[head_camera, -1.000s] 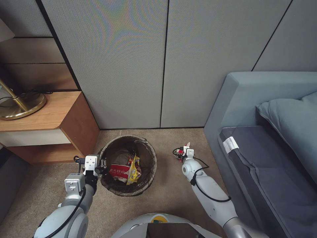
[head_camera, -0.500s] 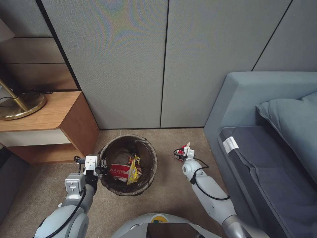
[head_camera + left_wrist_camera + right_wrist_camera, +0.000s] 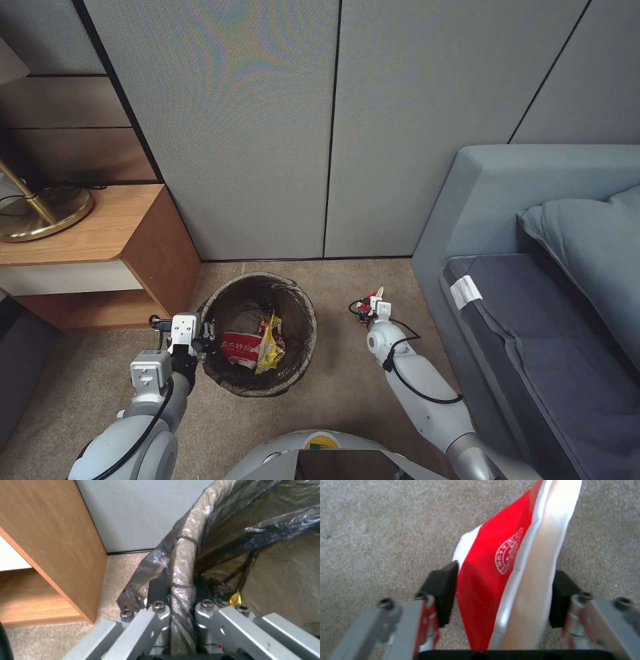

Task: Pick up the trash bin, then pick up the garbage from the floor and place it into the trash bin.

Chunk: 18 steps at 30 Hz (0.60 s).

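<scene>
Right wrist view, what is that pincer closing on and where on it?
The right pincer is closing on a flattened red-and-white paper cup, pads at its two flat sides near its lower end, above the carpet. The left pincer clamps the trash bin rim.

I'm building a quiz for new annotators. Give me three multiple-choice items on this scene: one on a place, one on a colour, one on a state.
1. Where is the bin?
A. on the sofa
B. held above the carpet between cabinet and sofa
C. on the cabinet

2. What colours is the cup at the right end effector?
A. red and white
B. blue and green
C. all black

3. What is the left end effector doing?
A. hanging open above the lamp
B. clamped on the bin's rim
C. holding a bottle

Key: 1 B, the head view shows it held above the carpet between cabinet and sofa; 2 A, the right wrist view shows white print on red; 3 B, its fingers pinch the liner-covered rim.
</scene>
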Tool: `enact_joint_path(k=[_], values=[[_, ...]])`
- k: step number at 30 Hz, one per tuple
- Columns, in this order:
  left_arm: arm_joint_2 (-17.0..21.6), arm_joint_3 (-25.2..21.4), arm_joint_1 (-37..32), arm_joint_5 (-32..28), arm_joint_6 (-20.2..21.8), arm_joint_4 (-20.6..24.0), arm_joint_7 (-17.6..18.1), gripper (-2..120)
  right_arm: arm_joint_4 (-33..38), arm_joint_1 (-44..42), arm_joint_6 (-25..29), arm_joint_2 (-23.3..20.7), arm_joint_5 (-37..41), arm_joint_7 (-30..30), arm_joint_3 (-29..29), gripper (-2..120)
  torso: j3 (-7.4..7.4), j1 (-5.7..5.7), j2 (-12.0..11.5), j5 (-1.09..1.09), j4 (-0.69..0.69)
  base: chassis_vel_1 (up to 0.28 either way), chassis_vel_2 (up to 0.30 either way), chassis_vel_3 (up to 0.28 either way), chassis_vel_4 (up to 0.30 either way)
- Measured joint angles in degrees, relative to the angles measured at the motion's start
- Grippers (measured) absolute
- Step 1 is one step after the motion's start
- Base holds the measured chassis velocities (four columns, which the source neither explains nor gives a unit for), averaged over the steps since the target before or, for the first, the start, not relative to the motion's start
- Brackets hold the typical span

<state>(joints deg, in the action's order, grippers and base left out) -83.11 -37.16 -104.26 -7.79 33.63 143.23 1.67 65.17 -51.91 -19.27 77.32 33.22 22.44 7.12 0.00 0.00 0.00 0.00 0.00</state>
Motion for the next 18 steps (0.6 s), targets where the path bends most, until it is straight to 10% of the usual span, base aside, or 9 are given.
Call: enact_joint_path(k=[18], values=[[0.45, -0.3, -0.22, -0.93, 0.23, 0.0, 0.02, 2, 1.9, -0.09, 0.26, -0.19, -0.12, 0.3, 0.12, 0, 0.0, 0.0, 0.0, 0.0, 0.0, 0.0, 0.0, 0.0, 0.0]])
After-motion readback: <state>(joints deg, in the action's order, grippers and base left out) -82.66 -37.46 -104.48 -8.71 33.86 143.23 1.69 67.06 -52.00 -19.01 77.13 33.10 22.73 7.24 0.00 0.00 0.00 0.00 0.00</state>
